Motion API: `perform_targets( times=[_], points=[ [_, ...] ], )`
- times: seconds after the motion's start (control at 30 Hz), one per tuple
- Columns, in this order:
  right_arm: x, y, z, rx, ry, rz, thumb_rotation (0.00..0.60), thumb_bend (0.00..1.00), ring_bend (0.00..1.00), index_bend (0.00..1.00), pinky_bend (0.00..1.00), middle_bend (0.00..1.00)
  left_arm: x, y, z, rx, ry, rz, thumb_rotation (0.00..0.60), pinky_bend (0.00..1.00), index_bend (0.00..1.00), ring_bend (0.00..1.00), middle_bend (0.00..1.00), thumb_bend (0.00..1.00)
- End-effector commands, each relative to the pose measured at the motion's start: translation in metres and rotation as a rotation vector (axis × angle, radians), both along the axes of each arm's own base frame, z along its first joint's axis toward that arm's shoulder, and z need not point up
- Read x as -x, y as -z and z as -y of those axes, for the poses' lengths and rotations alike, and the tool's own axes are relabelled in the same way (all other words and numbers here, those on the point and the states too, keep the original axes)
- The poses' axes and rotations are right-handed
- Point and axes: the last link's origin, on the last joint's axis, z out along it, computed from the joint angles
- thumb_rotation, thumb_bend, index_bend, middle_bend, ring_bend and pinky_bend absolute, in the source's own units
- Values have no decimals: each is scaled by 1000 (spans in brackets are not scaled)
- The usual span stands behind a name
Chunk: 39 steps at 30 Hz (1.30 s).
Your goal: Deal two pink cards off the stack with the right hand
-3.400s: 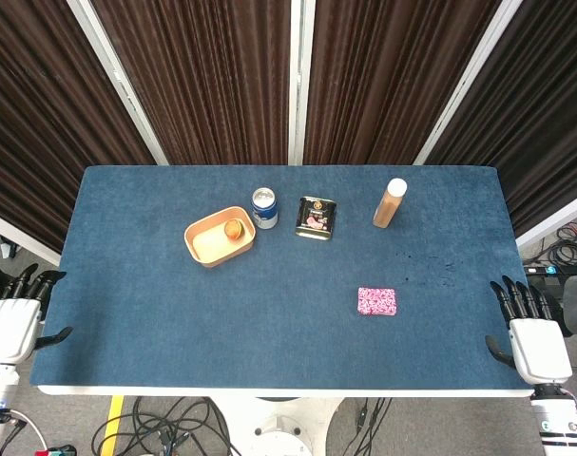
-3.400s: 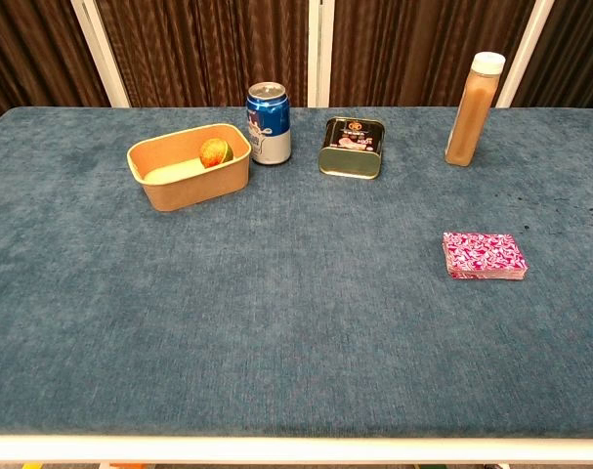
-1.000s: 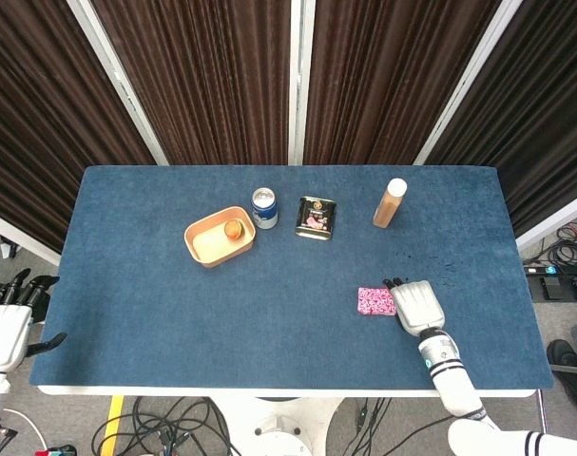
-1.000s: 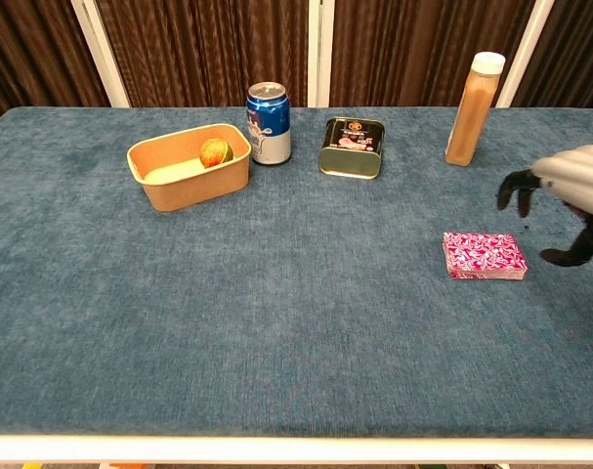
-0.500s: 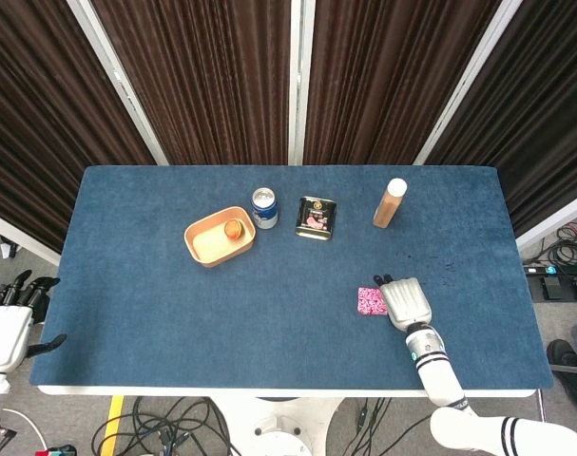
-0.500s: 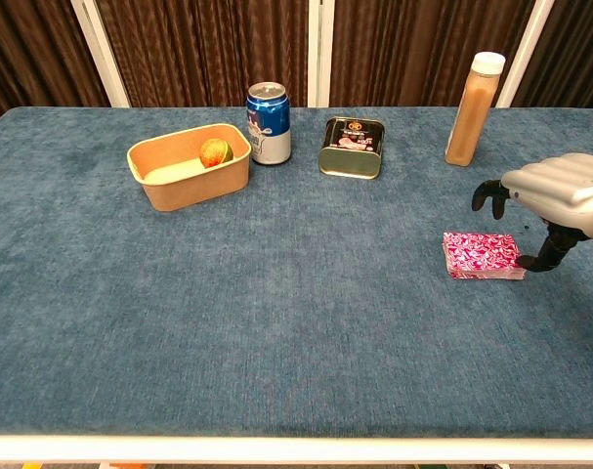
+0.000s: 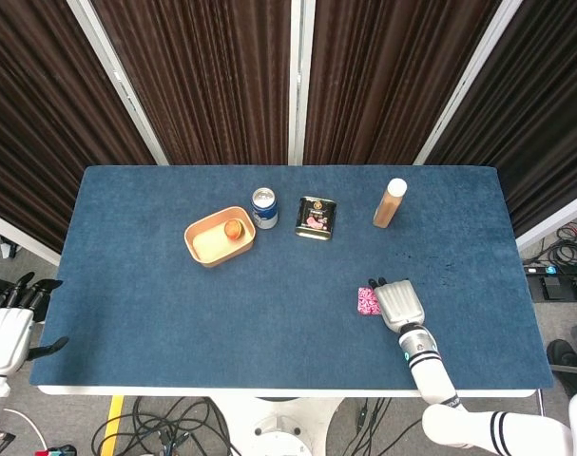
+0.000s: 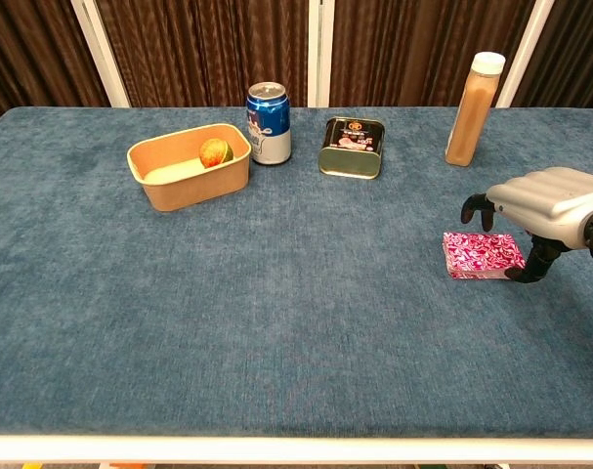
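The pink patterned card stack [image 8: 480, 255] lies flat on the blue table, right of centre; in the head view only its left part [image 7: 367, 301] shows. My right hand [image 8: 535, 203] hovers just above the stack's right half, palm down, fingers spread and curved downward. Its thumb reaches down by the stack's right edge. In the head view the right hand [image 7: 398, 304] covers part of the stack. I cannot tell whether a fingertip touches the top card. My left hand [image 7: 7, 328] hangs off the table's left front corner, fingers spread, holding nothing.
At the back stand a tan paper bowl [image 8: 189, 165] with a small round fruit [image 8: 214, 152], a blue can [image 8: 268, 123], a dark green tin [image 8: 352, 147] and a brown bottle with white cap [image 8: 472, 109]. The table's front edge [image 8: 296, 447] runs close below.
My right hand came in from beyond the right edge and slid left over the card stack, now covering more of it. The left hand barely moved.
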Motion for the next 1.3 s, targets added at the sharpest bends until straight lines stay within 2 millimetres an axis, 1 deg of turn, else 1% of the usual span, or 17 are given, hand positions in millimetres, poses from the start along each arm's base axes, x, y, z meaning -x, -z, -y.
perform_targets(
  times=[0.03, 0.33, 0.53, 0.93, 1.3],
  points=[
    [-1, 2, 1, 2, 0, 0, 600, 195, 859, 205, 968, 269, 0, 1, 0, 5, -3, 7, 600, 191, 175, 46, 172, 4],
    [-5, 12, 2, -12, -7, -2, 600, 200, 859, 206, 968, 284, 0, 0, 0, 9, -8, 27, 600, 191, 176, 46, 172, 4],
    [-4, 16, 0, 4, -11, -12, 600, 207, 859, 228, 968, 305, 1, 1, 0, 15, -14, 51, 600, 191, 177, 46, 172, 6],
    [-5, 19, 2, 19, -11, -19, 600, 214, 858, 286, 968, 322, 5, 1, 0, 22, -24, 65, 600, 191, 177, 46, 172, 5],
    [-4, 21, 2, 9, 0, -34, 600, 214, 858, 291, 968, 299, 6, 1, 0, 34, -26, 79, 600, 191, 177, 46, 172, 6]
  ],
)
